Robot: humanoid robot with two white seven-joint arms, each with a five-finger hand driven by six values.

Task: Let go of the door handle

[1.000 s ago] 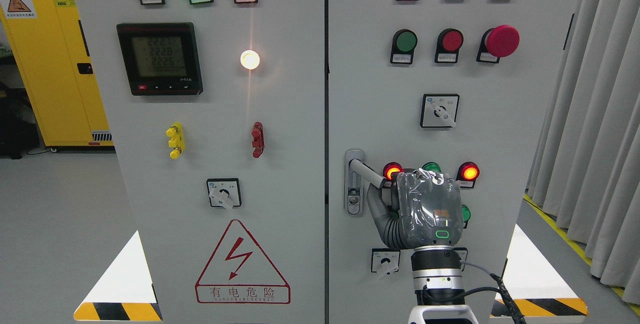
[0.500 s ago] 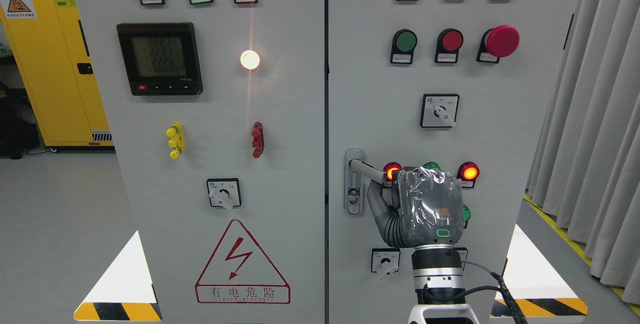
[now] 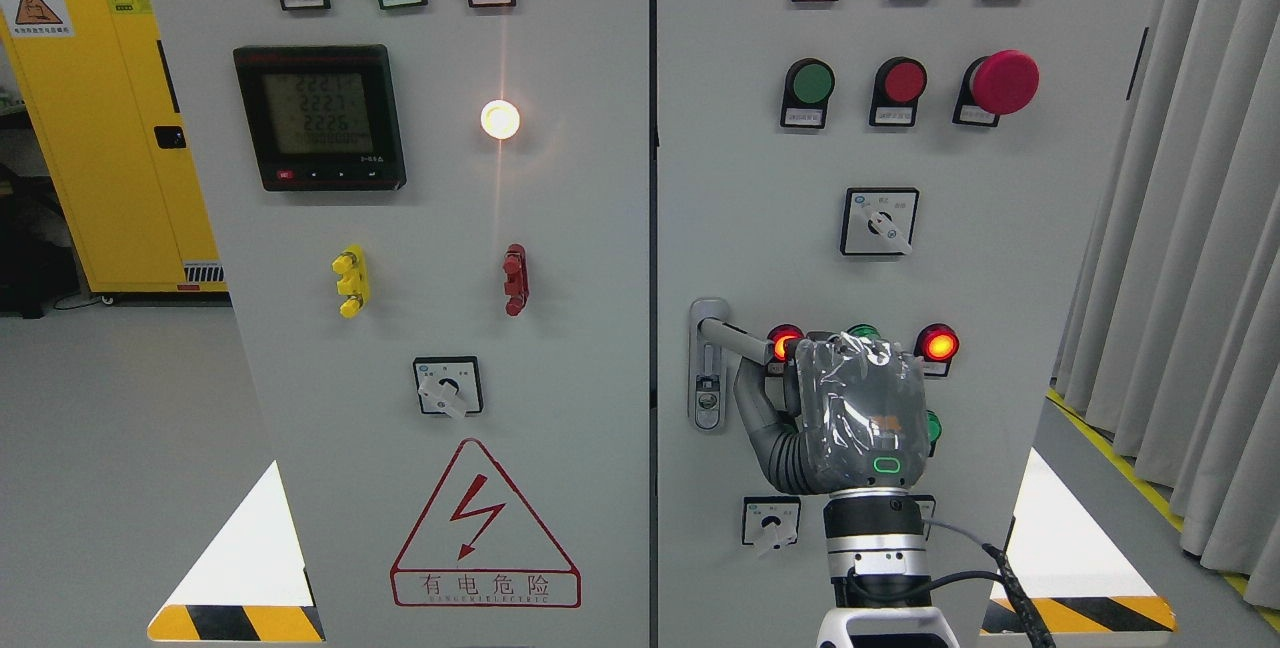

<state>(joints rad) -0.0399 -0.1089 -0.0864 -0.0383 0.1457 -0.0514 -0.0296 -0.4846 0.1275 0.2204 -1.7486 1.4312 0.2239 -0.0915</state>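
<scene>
The robot's right hand (image 3: 850,418), wrapped in crinkled clear plastic over a grey shell with a small green light ring near the wrist, is raised in front of the right door of the pale grey electrical cabinet (image 3: 1000,278), its arm coming up from the bottom edge right of the middle. The silver metal lever door handle (image 3: 728,338) sits on an upright oval backplate by the door's left edge, and its lever juts out toward four o'clock, so its free end lies at about ten o'clock from the hand's back. A grey ribbed thumb (image 3: 757,408) curves up just beneath that lever's end; whether it touches the metal I cannot make out. The other fingers are hidden behind the plastic-covered back of the hand, so I cannot tell whether the hand is clasping the handle or has let it go. A glowing red round indicator lamp (image 3: 785,341) shows right beside the lever's tip, and another lit red lamp (image 3: 939,344) sits at two o'clock from the hand. Below the hand, at seven o'clock, is a small black-framed rotary selector switch (image 3: 770,521).
</scene>
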